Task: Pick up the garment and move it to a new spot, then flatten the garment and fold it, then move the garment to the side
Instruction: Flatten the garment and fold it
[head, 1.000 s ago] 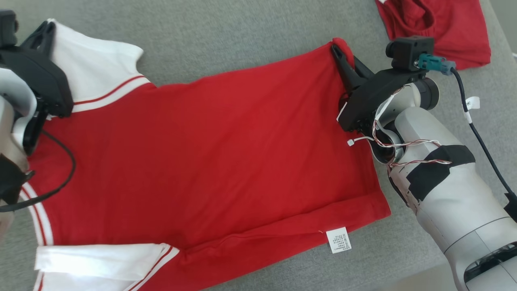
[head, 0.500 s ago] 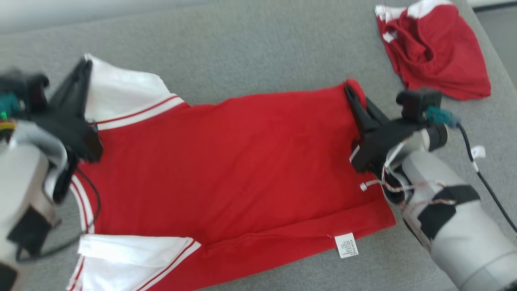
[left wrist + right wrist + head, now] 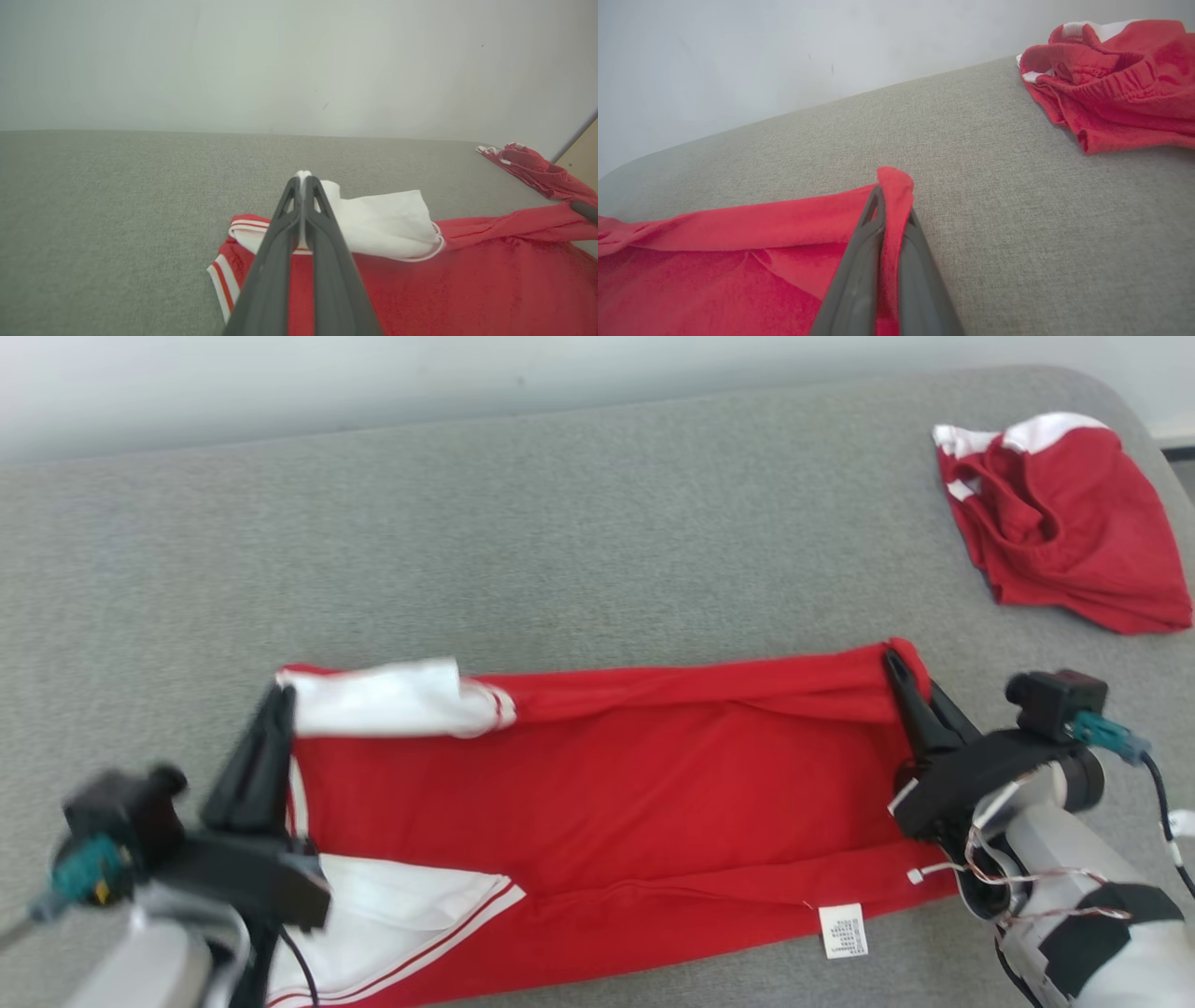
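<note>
Red-and-white garment (image 3: 597,803) stretched across the grey fabric surface (image 3: 560,523); left gripper (image 3: 278,698) jaws pinch its white sleeve corner, right gripper (image 3: 894,663) jaws pinch its far red hem corner; crumpled red cloth (image 3: 1064,532) lies apart

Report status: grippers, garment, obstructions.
Left gripper, right gripper shut on far corners of red-and-white fabric shirt. Far edge raised off grey fabric surface. Crumpled red-and-white garment far right, clear.

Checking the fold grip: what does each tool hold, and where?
Left tool grips the red shirt by its white sleeve; right tool, by its far hem corner.
</note>
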